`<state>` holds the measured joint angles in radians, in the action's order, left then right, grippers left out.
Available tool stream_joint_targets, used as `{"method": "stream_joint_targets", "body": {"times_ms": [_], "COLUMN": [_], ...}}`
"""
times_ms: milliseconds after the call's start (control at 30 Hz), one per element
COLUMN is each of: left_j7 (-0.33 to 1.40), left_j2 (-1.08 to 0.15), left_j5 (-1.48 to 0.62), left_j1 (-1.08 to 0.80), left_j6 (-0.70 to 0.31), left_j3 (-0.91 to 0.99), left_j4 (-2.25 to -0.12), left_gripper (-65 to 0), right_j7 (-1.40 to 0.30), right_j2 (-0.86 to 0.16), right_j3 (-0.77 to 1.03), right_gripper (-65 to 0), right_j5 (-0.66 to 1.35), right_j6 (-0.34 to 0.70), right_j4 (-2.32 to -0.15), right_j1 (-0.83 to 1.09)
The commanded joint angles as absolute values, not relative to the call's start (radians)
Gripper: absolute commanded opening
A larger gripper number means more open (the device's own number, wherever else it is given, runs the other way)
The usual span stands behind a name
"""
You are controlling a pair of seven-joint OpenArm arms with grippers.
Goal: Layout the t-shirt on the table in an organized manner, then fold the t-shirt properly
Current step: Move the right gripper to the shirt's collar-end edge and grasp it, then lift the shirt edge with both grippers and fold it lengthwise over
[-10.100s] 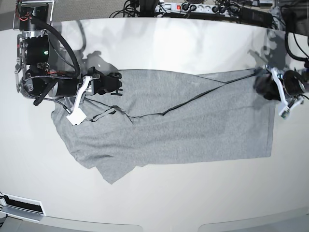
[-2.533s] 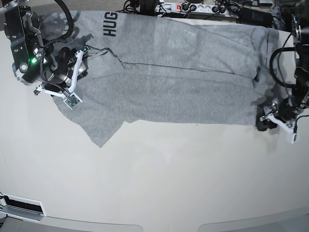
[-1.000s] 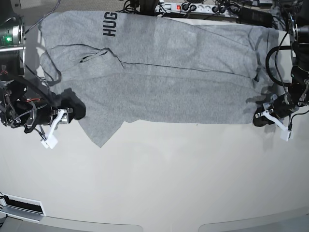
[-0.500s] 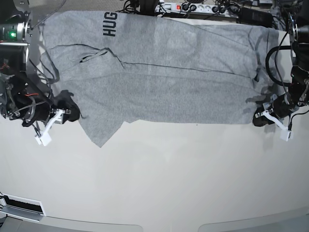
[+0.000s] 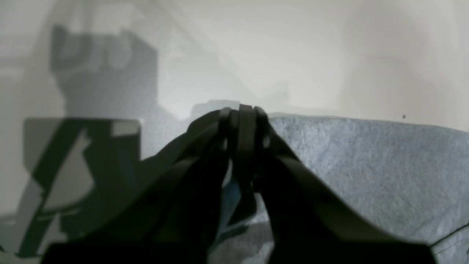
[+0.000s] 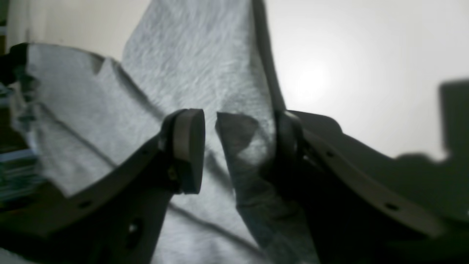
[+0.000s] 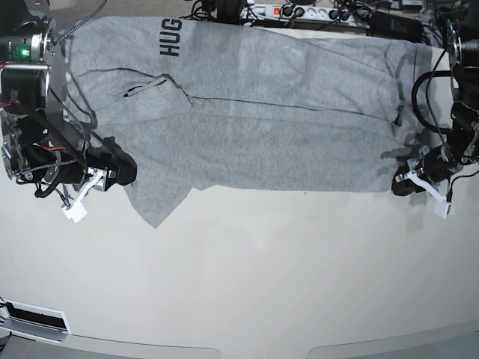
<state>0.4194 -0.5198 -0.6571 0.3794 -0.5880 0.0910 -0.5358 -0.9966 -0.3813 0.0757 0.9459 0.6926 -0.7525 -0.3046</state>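
Observation:
The heather-grey t-shirt [image 7: 284,112] lies spread sideways along the far part of the off-white table [image 7: 247,284]. Its black lettering [image 7: 171,37] is at the far left and one sleeve points toward the front left. My right gripper [image 7: 126,169] is at the shirt's left edge by that sleeve. In the right wrist view it [image 6: 238,143] is open, with a fold of the shirt [image 6: 205,66] between its fingers. My left gripper [image 7: 404,184] is at the shirt's near right corner. In the left wrist view it [image 5: 240,110] is shut on the shirt's [image 5: 366,165] edge.
A power strip and cables [image 7: 299,11] run along the table's far edge, just behind the shirt. A white slotted part [image 7: 34,320] sits at the front left corner. Bare table top lies in front of the shirt.
My right gripper came down from the collar area to the shirt's left edge, then shifted slightly right onto the sleeve. The left gripper stayed at the near right corner.

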Motion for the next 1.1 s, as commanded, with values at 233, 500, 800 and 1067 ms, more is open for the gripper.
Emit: {"method": "stream_joint_targets", "body": {"times_ms": [233,500,800,1067], "left_j7": [0.426,0.426,0.414,0.505], "left_j2": [-0.537,-0.538,-0.538,-0.548], "left_j5": [-0.656,-0.655,-0.621,-0.635], "left_j1": [0.397,0.421,0.539,0.577], "left_j6": [-0.607,-0.607,-0.607,-0.670], "left_j3": [0.092,0.092,0.092,0.092], "left_j4": [-0.542,-0.542,-0.542,-0.542], "left_gripper": [-65.0,-65.0,-65.0,-65.0], "right_j7": [-0.778,-0.665,-0.675,-0.865], "right_j2": [-0.397,-0.397,-0.400,-0.427], "right_j3": [0.080,0.080,0.080,0.080], "right_gripper": [-60.2,-65.0,-65.0,-65.0], "right_j5": [0.778,0.593,0.569,0.641], "right_j6": [0.698,0.698,0.698,0.698], "right_j4": [-0.764,-0.764,-0.764,-0.819], "right_j1": [-0.327,-0.391,-0.510,-0.517]}}
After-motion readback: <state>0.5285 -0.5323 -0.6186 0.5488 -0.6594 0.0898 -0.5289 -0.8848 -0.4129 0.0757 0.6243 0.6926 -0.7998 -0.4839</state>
